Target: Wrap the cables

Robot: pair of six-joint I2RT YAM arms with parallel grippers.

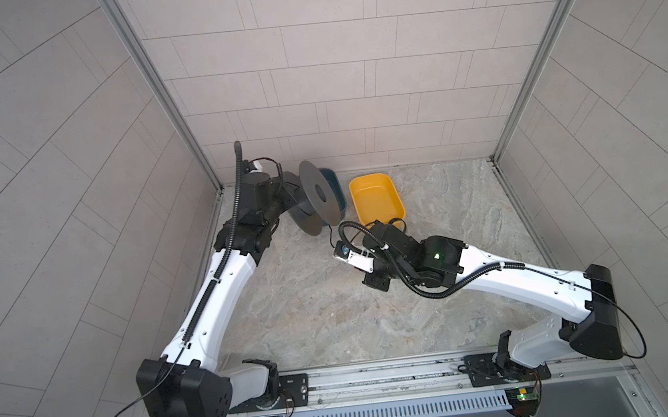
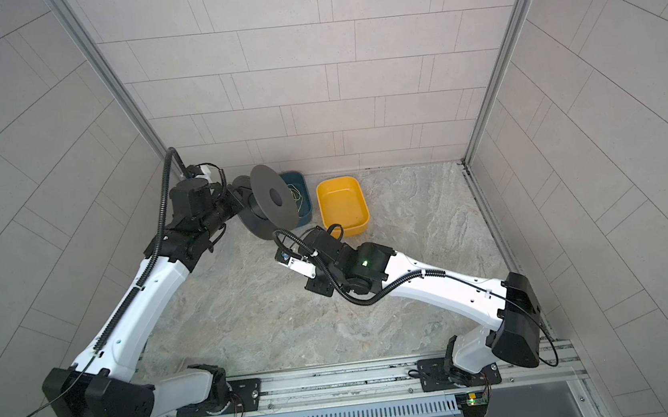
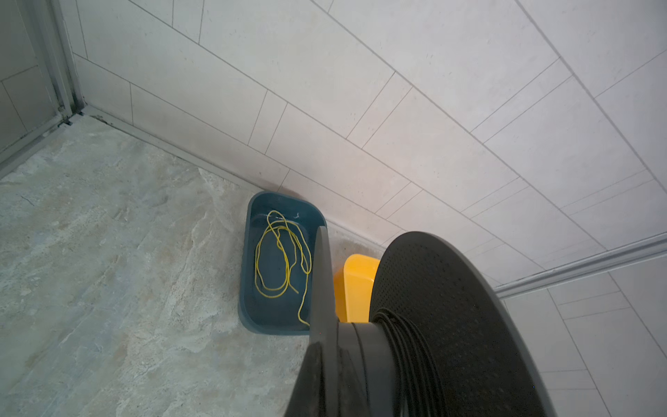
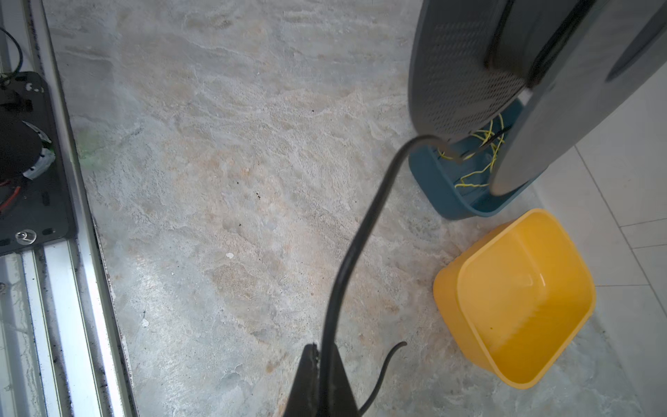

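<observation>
We judge the cable (image 4: pixel 355 238) light, limp, slippery; right jaws pinch it near its free end, left jaws clamp the spool (image 3: pixel 451 307).

My left claw (image 1: pixel 283 190) is clamped on the grey spool (image 1: pixel 316 198), holding it tilted on edge over the marbled floor (image 1: pixel 313 316), in front of the blue tub (image 1: pixel 333 175) by the back wall. The yellow tub (image 1: pixel 375 197) sits just beside that one, to its right. A thin black cable (image 1: pixel 331 237) drops from the spool's lower rim toward my right claw (image 1: pixel 338 258), whose tips hide under the white wrist camera (image 1: pixel 355 259), near the yellow tub's front wall.
</observation>
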